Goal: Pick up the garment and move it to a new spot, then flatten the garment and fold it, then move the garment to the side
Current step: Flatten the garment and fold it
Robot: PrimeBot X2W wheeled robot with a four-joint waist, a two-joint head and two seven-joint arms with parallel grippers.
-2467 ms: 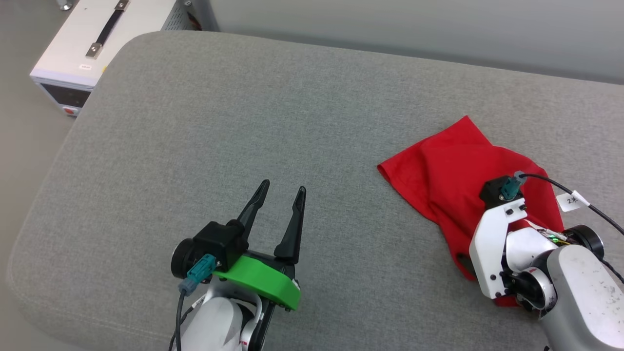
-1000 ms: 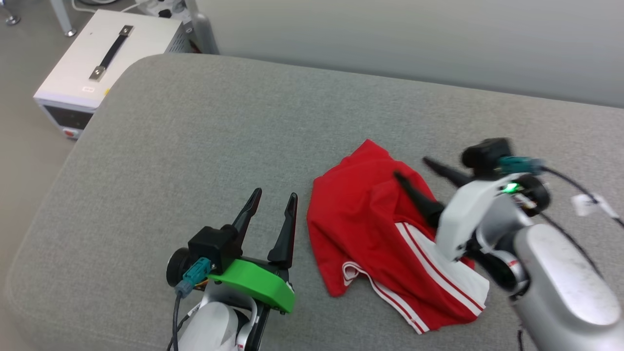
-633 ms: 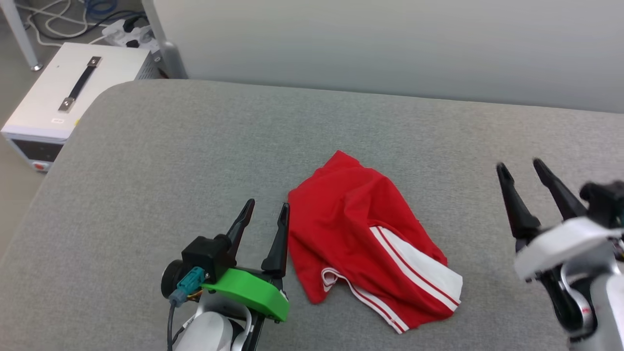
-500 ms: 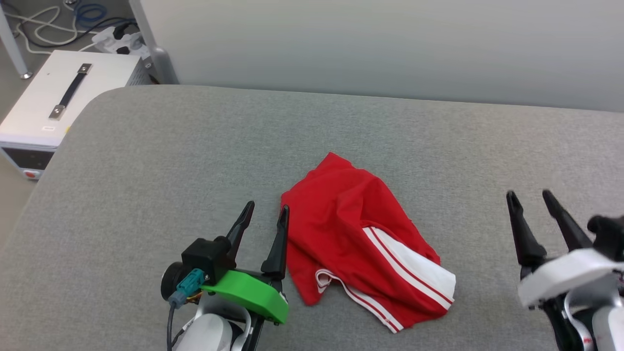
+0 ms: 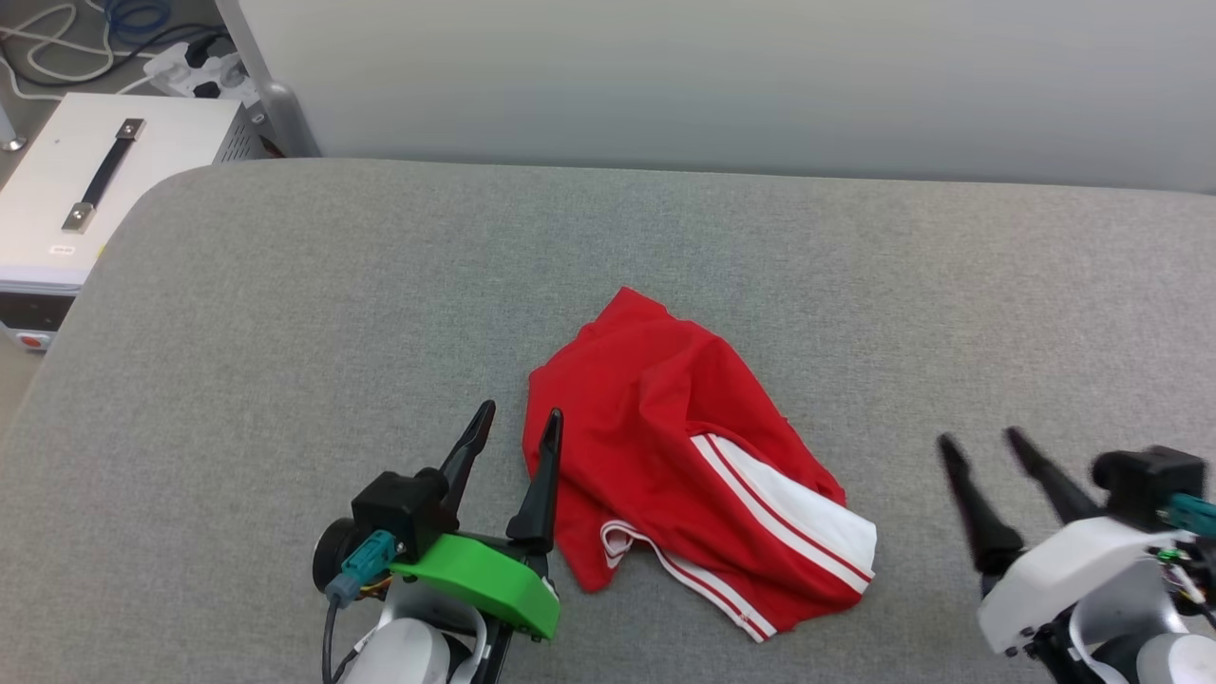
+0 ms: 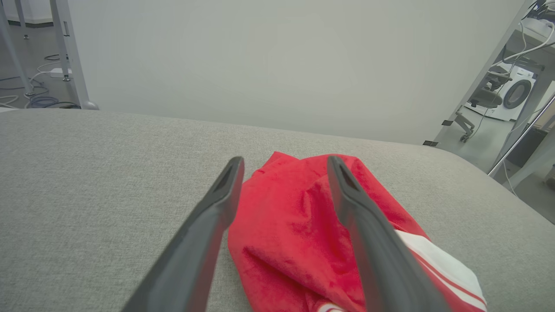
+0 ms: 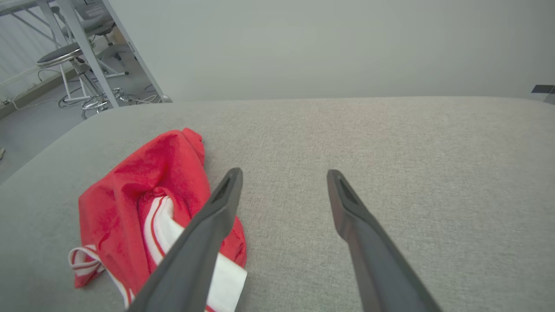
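A red short-sleeved T-shirt of thin soft fabric (image 5: 655, 427) lies crumpled near the middle of a wide grey woven cushion (image 5: 313, 285), toward its near edge. It is bunched so that its outline, collar and hem cannot be made out; a white band with red-and-white stripes shows at its near right side, and a small striped fold sticks out at the bottom. The left gripper (image 5: 521, 412), on a green-and-black wrist mount, sits just left of the shirt with its two long dark fingers spread apart and nothing between them. In the head view its inner finger overlaps the shirt's left edge, and whether it touches the cloth cannot be told. From the left wrist, that gripper (image 6: 285, 159) looks over the red fabric (image 6: 282, 234), one finger crossing in front of it, the other over bare grey. The right gripper (image 5: 978, 439), somewhat blurred and cut off at the lower right corner, is well apart from the shirt, fingers spread and empty. From the right wrist, it (image 7: 284, 172) points over bare cushion, the shirt (image 7: 125, 199) partly hidden behind one finger. A white box with a black handle (image 5: 57, 199) is cut off at the left edge.
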